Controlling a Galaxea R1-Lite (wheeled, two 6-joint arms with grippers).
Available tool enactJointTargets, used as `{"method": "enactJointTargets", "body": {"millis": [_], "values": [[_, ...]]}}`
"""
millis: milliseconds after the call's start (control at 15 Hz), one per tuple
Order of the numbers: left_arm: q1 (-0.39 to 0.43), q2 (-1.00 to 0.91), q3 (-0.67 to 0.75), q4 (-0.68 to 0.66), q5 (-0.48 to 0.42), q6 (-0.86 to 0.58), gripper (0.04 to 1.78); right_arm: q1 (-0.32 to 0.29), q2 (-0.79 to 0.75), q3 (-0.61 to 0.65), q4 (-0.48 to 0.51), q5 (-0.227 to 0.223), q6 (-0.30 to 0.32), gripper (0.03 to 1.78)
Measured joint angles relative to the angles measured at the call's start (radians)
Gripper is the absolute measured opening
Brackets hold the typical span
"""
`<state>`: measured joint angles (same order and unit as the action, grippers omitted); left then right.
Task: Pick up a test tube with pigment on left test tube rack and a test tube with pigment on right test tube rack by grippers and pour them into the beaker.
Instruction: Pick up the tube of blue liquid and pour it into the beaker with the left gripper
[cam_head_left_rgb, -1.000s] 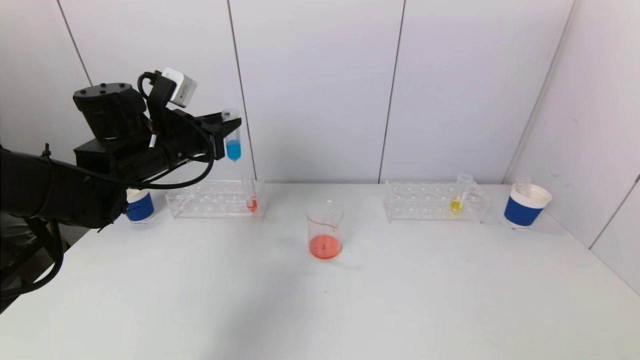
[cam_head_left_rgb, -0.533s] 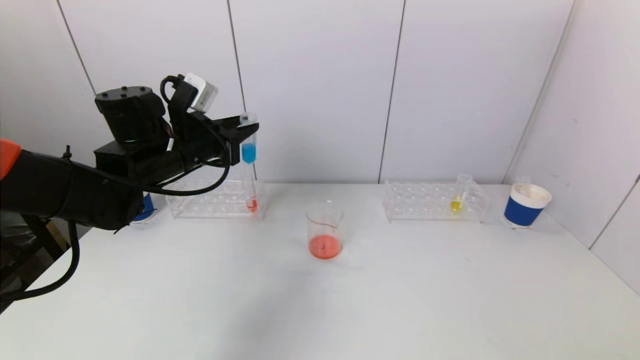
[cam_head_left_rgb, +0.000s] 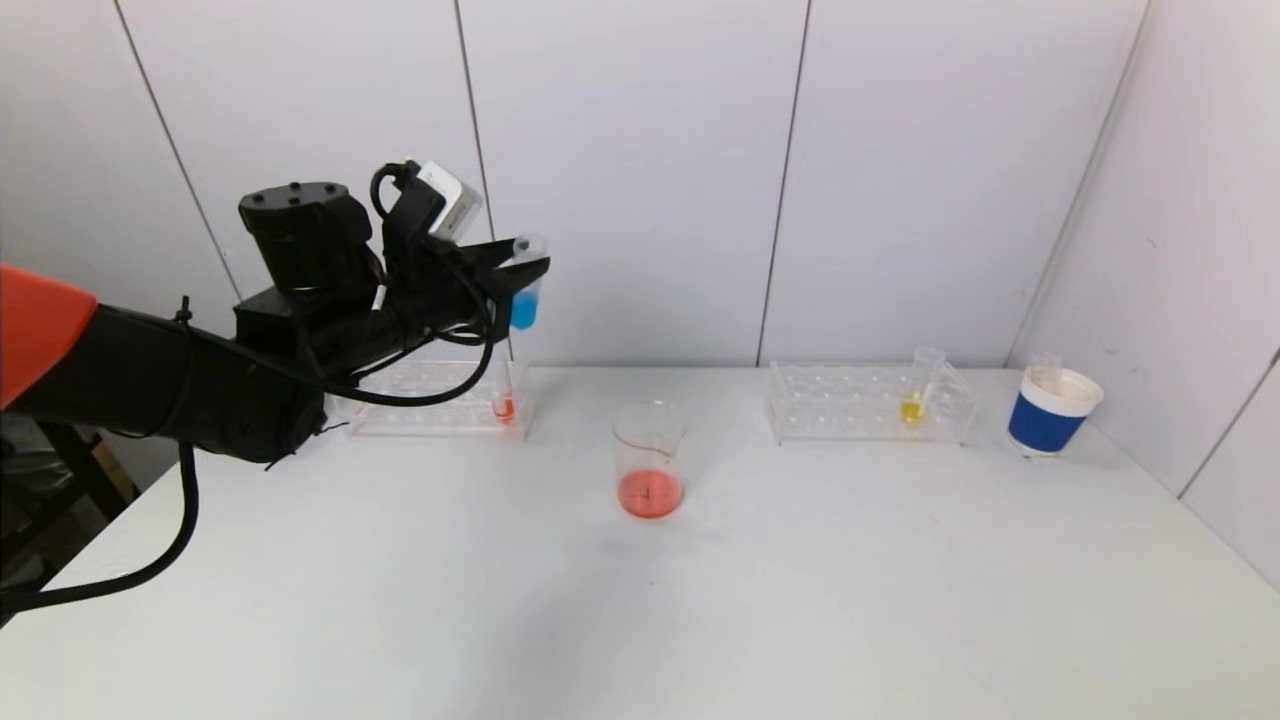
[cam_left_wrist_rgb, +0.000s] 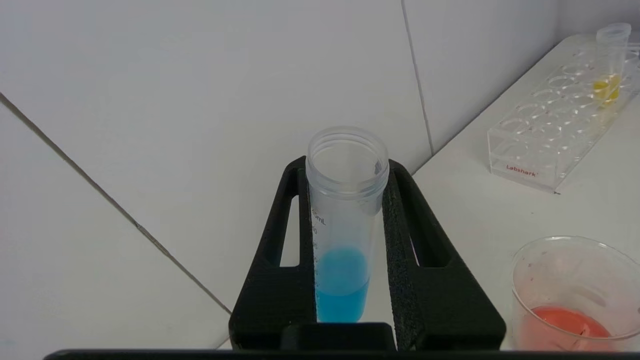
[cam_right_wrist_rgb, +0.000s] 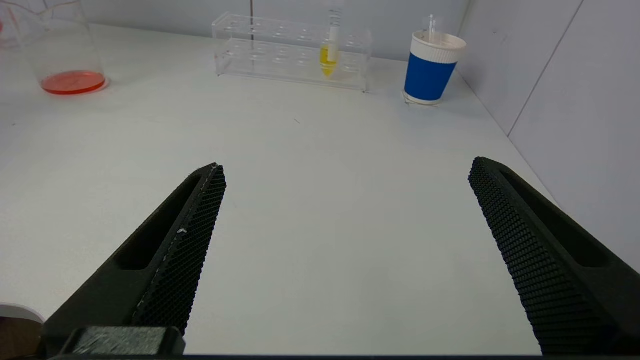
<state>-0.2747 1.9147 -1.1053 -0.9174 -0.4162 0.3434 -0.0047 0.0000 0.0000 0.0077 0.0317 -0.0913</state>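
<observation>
White tabletop meets pale panelled walls. High above the clear left rack, the left gripper pinches a clear plastic tube of blue pigment, long axis nearly upright, mouth up, tilted slightly toward the glass beaker holding red liquid. Right gripper hangs spread over bare table.

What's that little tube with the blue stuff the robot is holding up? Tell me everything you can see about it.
The blue test tube is clear plastic, uncapped, with a ridged, wide-open mouth and printed volume marks down its side. Blue liquid fills only its lower part. The left gripper is clamped on it, one black padded finger on each side. It hangs in the air, roughly upright, above the left test tube rack, still short of the beaker.
</observation>
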Motion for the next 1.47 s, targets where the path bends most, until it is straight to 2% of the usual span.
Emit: {"method": "enactJointTargets", "body": {"millis": [200,1000,1467], "values": [[-0.014,0.014,-0.001,0.000,-0.031,0.079,0.42,0.000,0.000,0.000,0.000,0.000,0.000,1.77],[-0.092,0.045,0.015,0.000,-0.045,0.307,0.42,0.000,0.000,0.000,0.000,0.000,0.000,1.77],[-0.115,0.056,0.028,-0.001,-0.060,0.365,0.42,0.000,0.000,0.000,0.000,0.000,0.000,1.77]]}}
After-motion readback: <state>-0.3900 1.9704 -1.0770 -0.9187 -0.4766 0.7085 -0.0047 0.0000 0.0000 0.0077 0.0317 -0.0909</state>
